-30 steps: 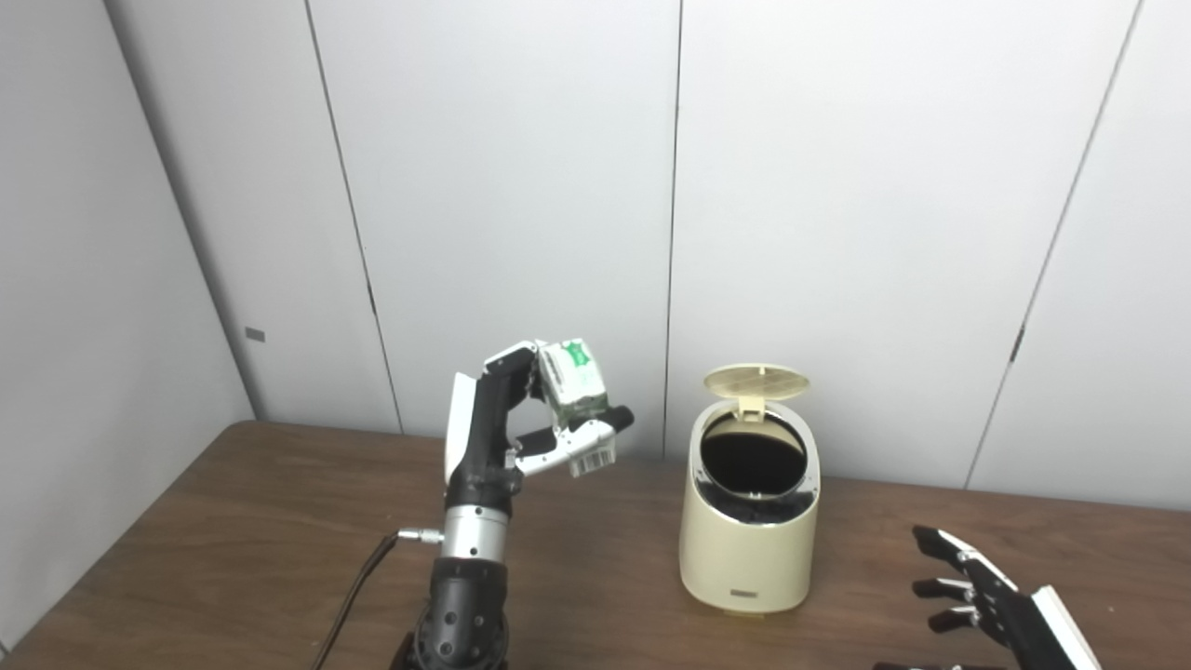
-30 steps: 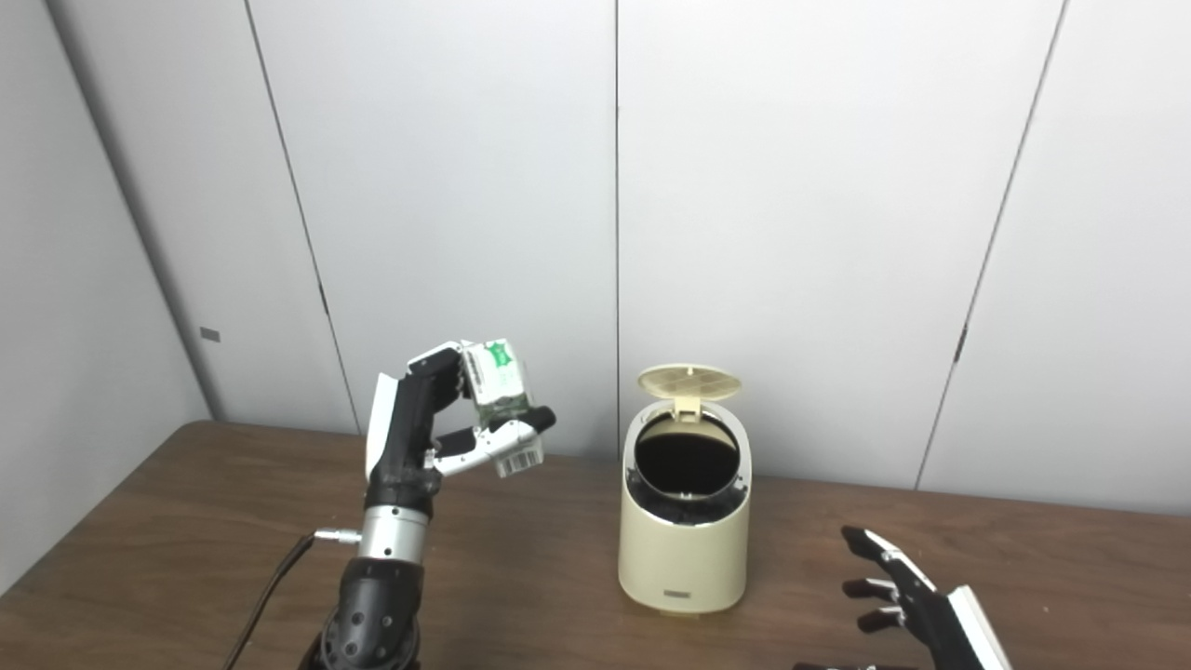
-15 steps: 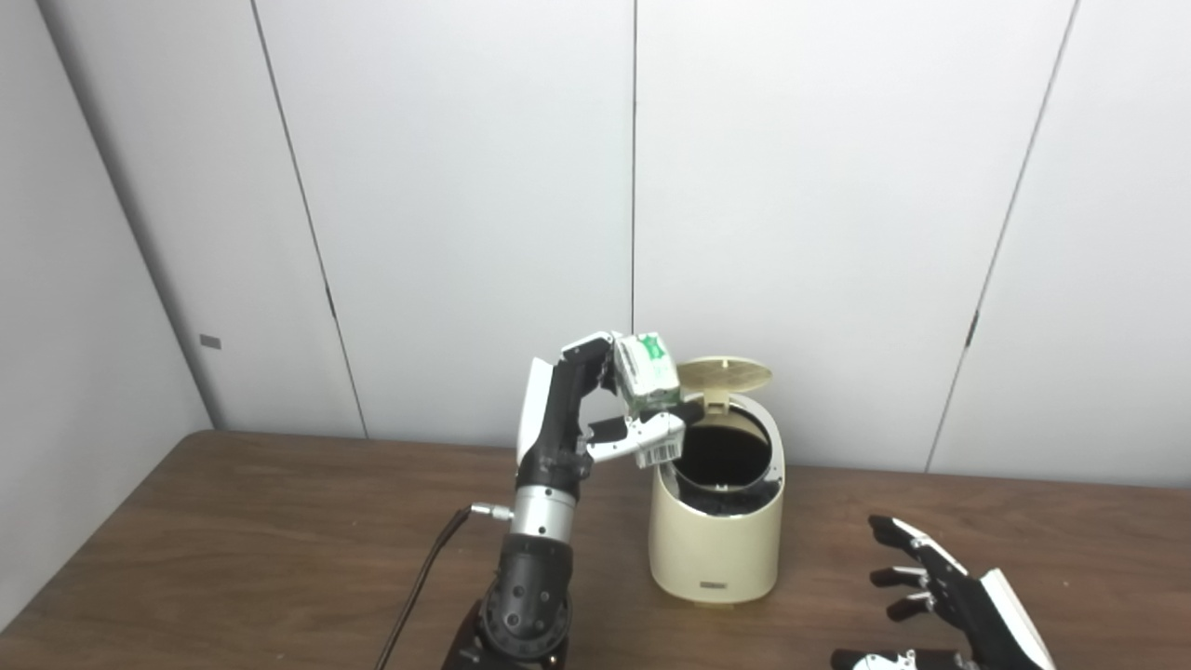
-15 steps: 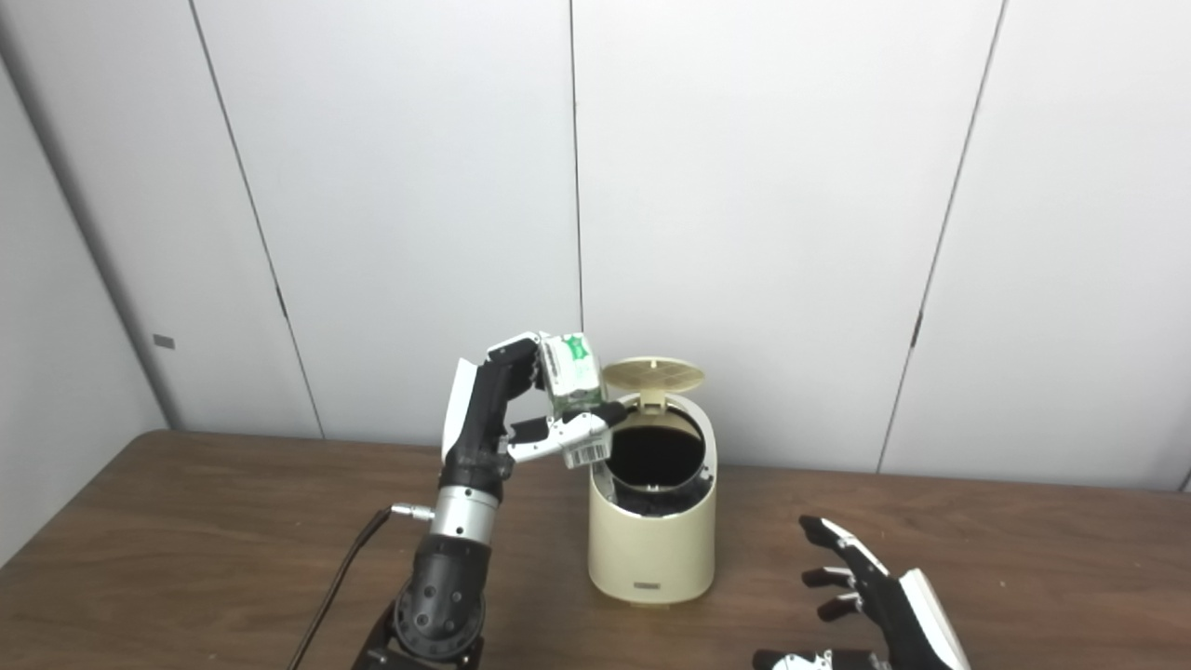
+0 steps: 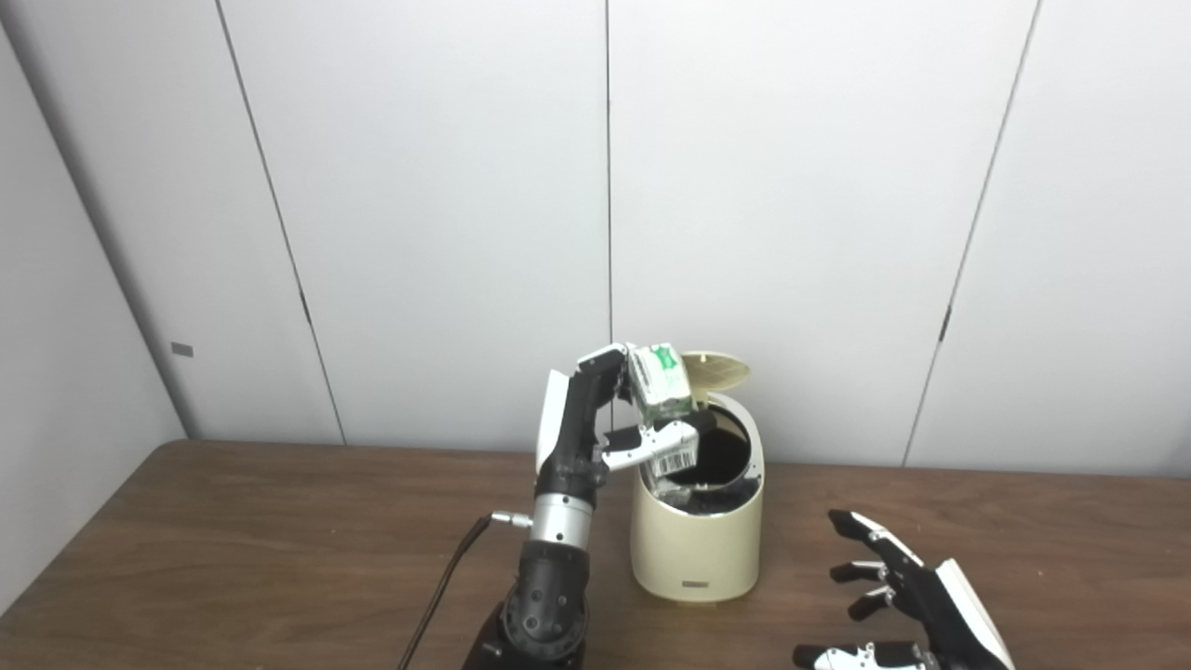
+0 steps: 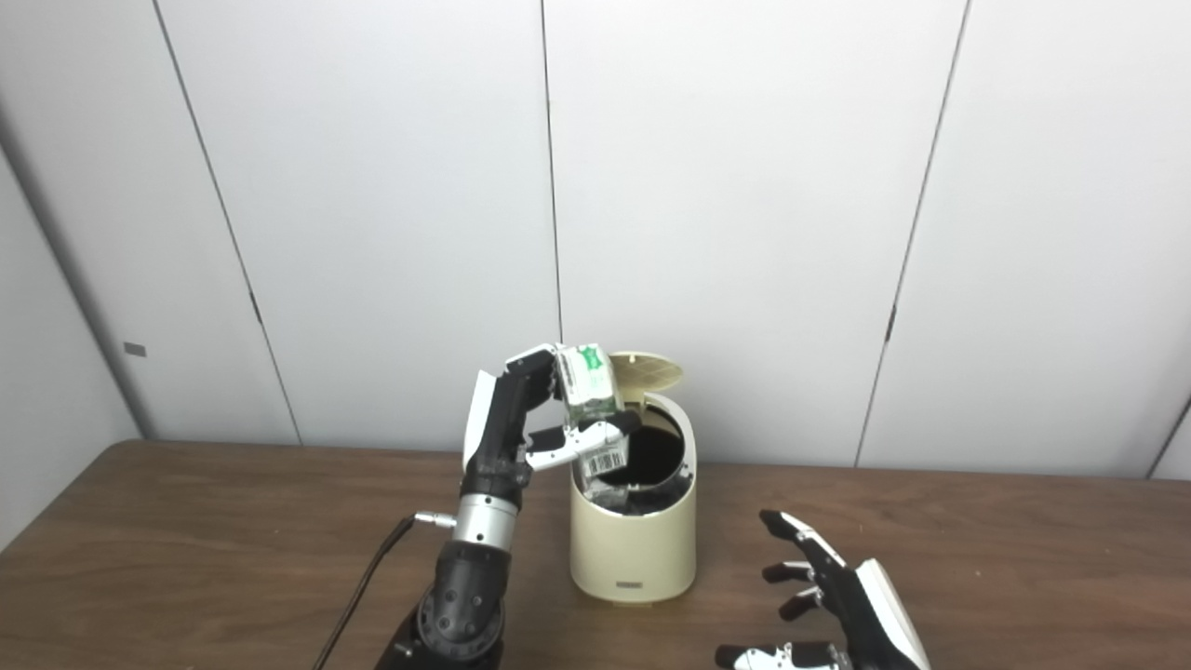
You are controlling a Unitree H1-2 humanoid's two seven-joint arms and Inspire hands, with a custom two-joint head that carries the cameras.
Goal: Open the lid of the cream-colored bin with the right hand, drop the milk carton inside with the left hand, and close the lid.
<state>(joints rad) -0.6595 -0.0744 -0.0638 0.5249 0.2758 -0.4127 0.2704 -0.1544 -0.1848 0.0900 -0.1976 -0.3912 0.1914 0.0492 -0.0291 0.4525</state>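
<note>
Left eye view shows the left hand [image 5: 619, 419] clamped on the milk carton [image 5: 662, 395] over the left rim of the bin [image 5: 696, 521], lid [image 5: 715, 368] up, right hand [image 5: 907, 596] spread empty above the bench [image 5: 233, 540]; released here, the carton could strike the rim and fall outside

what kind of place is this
Probably a lab or test room, not a home: plain grey wall panels, a bare wooden table, and only a cream bin set out.
</note>
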